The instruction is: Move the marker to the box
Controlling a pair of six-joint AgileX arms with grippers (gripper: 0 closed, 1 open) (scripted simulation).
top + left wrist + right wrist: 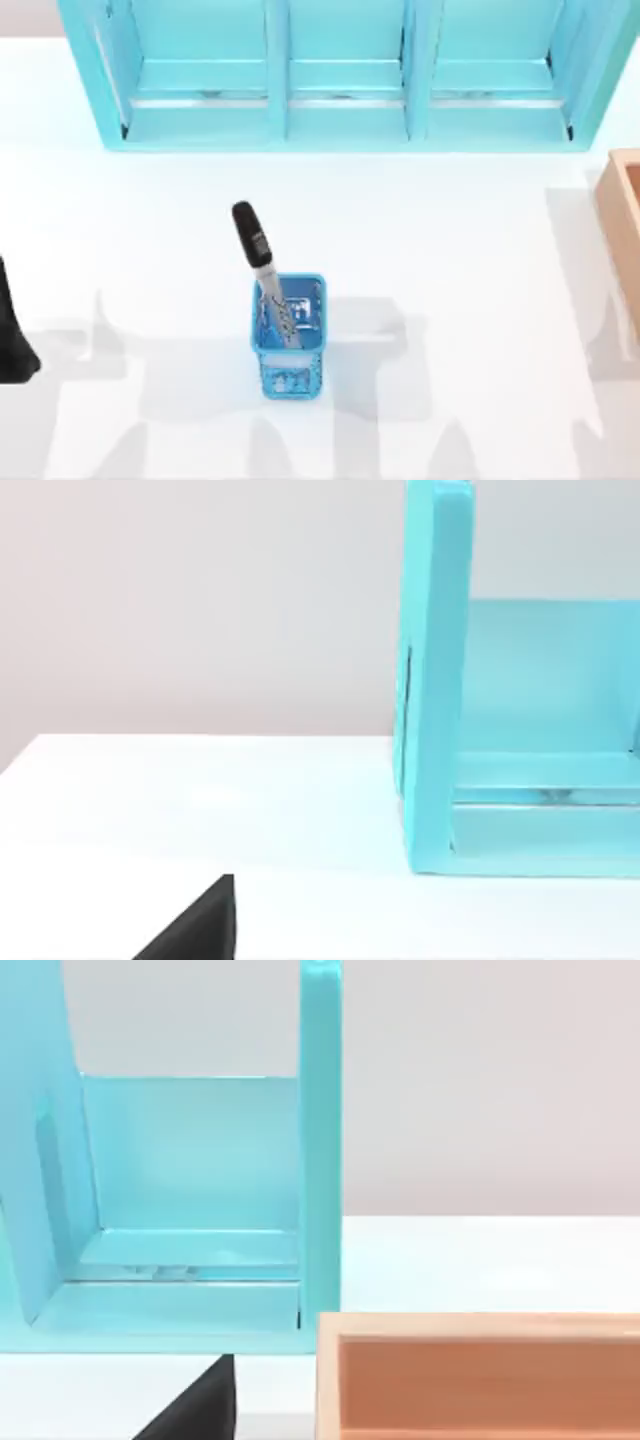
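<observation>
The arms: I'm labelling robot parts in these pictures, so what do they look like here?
Little of them is in frame. The left arm is a plain matte black shape with a flared lower end at the left edge of the top view. Each wrist view has a flat black wedge with a straight vertical edge, part of the left tool and the right tool. No cables, markings or other colours can be seen.

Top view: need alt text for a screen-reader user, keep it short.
A grey marker with a black cap stands tilted in a small blue mesh cup at the middle of a white table. A cyan shelf unit spans the far edge, and a tan box sits at the right edge.
</observation>
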